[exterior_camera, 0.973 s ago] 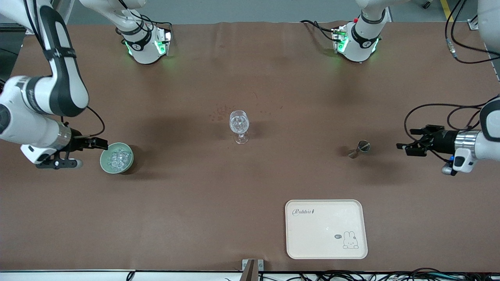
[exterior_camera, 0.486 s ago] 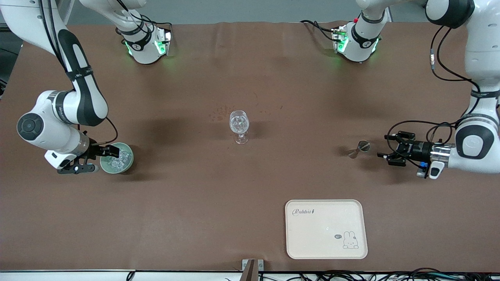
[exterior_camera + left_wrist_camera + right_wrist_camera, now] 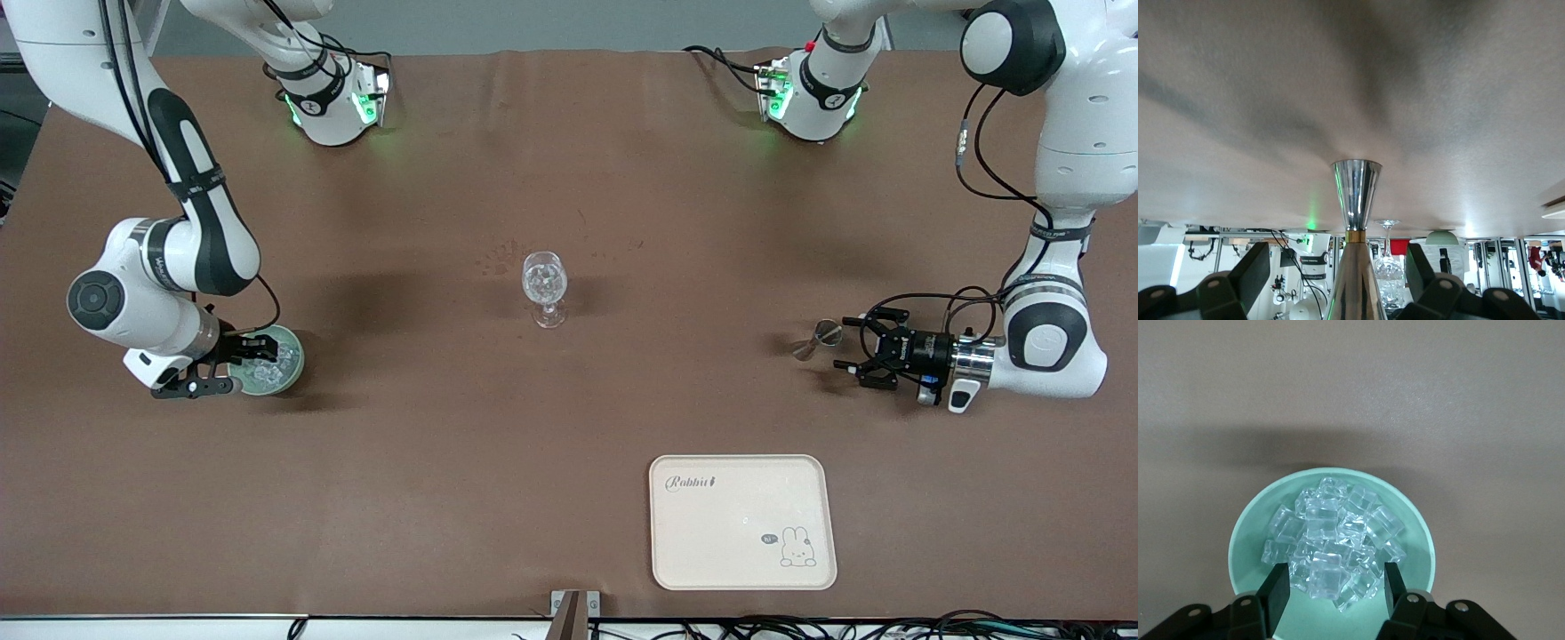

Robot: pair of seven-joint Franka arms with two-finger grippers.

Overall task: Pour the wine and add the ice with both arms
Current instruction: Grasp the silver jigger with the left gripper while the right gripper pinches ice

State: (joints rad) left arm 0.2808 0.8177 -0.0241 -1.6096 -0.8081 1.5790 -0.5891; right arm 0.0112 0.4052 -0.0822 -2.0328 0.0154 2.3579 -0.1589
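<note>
The ice (image 3: 1331, 533) is a heap of clear cubes in a pale green bowl (image 3: 1245, 540) at the right arm's end of the table. The ice (image 3: 274, 358) and the bowl (image 3: 296, 357) also show in the front view. My right gripper (image 3: 252, 349) hangs open just over the ice, a finger on each side of the heap (image 3: 1335, 587). A clear stemmed wine glass (image 3: 544, 286) stands mid-table with glinting contents. A steel jigger (image 3: 818, 339) stands toward the left arm's end. My left gripper (image 3: 849, 345) is open and low, and the jigger (image 3: 1356, 200) stands just ahead of its fingertips (image 3: 1338, 280), not gripped.
A cream tray (image 3: 742, 522) with a rabbit drawing lies nearer to the front camera than the jigger. Both arm bases (image 3: 333, 98) stand along the table's back edge. The wine glass (image 3: 1386, 267) and the bowl (image 3: 1441, 238) show small in the left wrist view.
My right gripper has moved in over the bowl and dropped toward the ice. My left gripper has moved in toward the jigger, which now stands just ahead of its open fingers.
</note>
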